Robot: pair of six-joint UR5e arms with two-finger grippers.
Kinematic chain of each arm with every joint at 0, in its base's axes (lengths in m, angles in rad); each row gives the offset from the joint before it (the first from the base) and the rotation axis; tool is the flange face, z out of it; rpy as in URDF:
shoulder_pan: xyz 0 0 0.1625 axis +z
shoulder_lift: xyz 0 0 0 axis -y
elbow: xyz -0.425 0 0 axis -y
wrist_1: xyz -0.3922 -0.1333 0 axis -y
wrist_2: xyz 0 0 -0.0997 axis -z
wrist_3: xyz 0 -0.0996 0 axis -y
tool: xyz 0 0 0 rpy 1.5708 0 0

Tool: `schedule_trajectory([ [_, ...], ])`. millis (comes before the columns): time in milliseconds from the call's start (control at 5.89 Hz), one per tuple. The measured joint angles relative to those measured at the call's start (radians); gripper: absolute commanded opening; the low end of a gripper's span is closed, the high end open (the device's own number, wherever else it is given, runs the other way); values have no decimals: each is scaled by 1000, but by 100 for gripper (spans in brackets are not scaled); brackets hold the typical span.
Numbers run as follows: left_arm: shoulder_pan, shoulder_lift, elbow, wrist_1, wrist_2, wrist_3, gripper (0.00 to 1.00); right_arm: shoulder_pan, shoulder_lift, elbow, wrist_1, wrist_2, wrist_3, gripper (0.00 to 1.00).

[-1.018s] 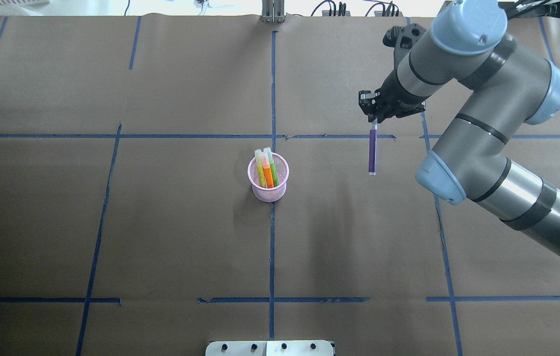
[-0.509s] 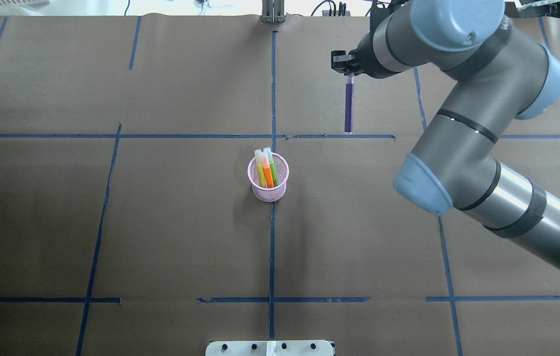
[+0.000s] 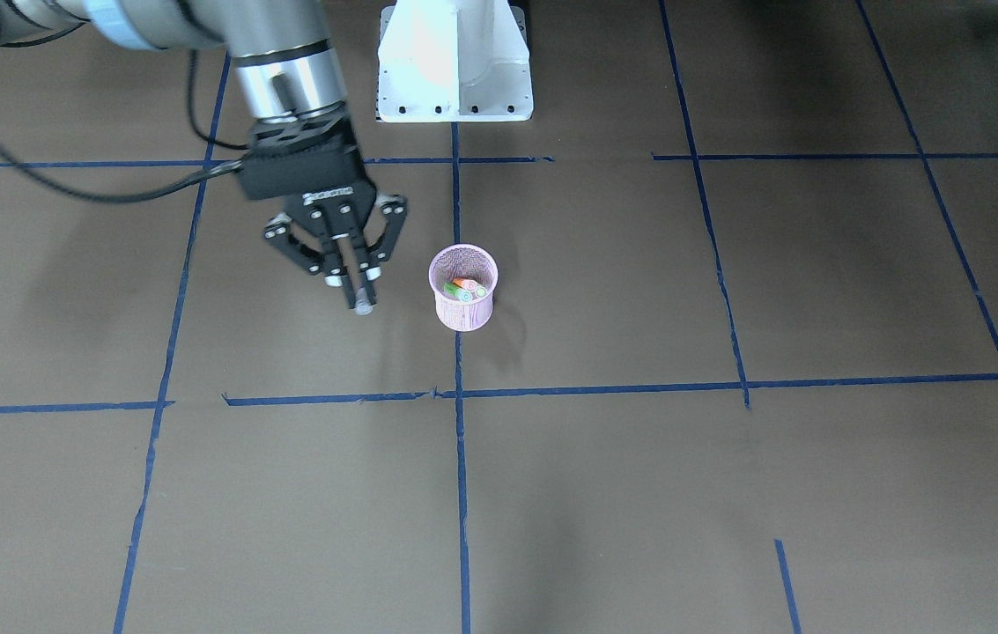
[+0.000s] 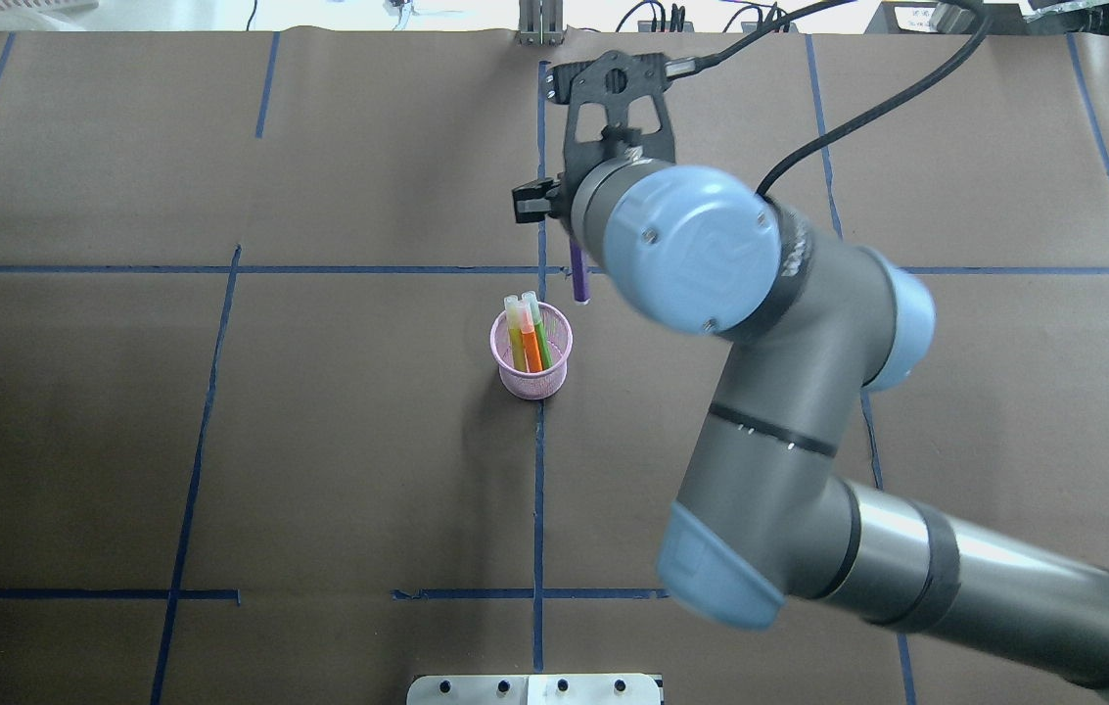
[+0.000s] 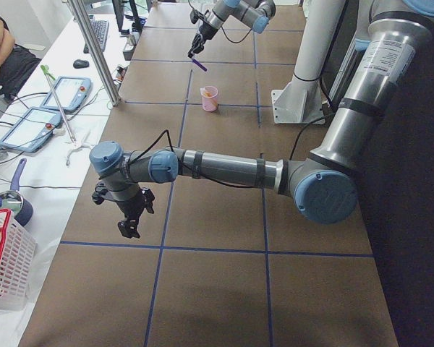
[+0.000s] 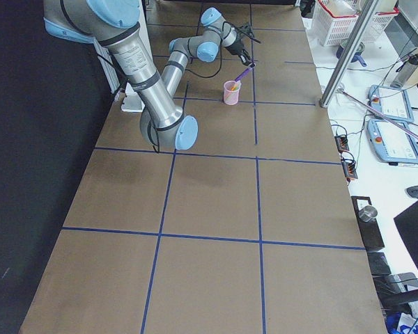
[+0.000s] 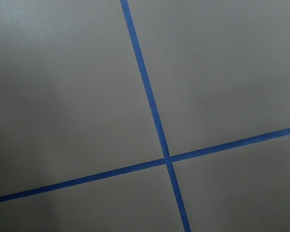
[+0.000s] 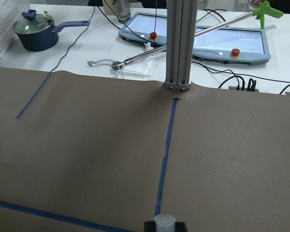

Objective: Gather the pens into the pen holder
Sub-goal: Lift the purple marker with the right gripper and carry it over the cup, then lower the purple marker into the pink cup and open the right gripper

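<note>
The pink mesh pen holder (image 4: 531, 364) stands at the table's middle, also in the front view (image 3: 462, 304). An orange pen (image 4: 531, 348) and a green pen (image 4: 541, 338) stand in it, pale caps up. My right gripper (image 3: 352, 283) is shut on the purple pen (image 4: 578, 282) and holds it tilted above the table, just beyond and right of the holder in the overhead view. The pen's pale cap shows at the bottom of the right wrist view (image 8: 164, 222). My left gripper (image 5: 127, 219) shows only in the exterior left view; it is open and empty.
The white robot base (image 3: 454, 62) stands at the near edge. An aluminium post (image 8: 180, 43) rises at the far edge, with tablets (image 8: 232, 41) and a pot (image 8: 38, 31) behind it. A white basket (image 5: 3, 267) sits off the left end.
My right arm has swung left with the purple pen, from the right half of the table to a spot close to the pen holder. The pens in the holder have not moved.
</note>
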Motion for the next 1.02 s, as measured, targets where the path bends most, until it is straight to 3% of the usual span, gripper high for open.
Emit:
schedule_trajectory([
  [339, 0, 0, -1, -1, 0, -1, 100, -81, 22, -39, 8, -128, 8, 0],
  [679, 1, 0, -1, -1, 1, -2, 100, -98, 21, -137, 97, -157, 20, 0],
  [849, 1, 0, -1, -1, 1, -2, 100, -100, 17, -175, 144, -160, 22, 43],
  [1018, 2, 0, 0, -1, 2, -2, 100, -101, 13, -191, 166, -160, 22, 99],
])
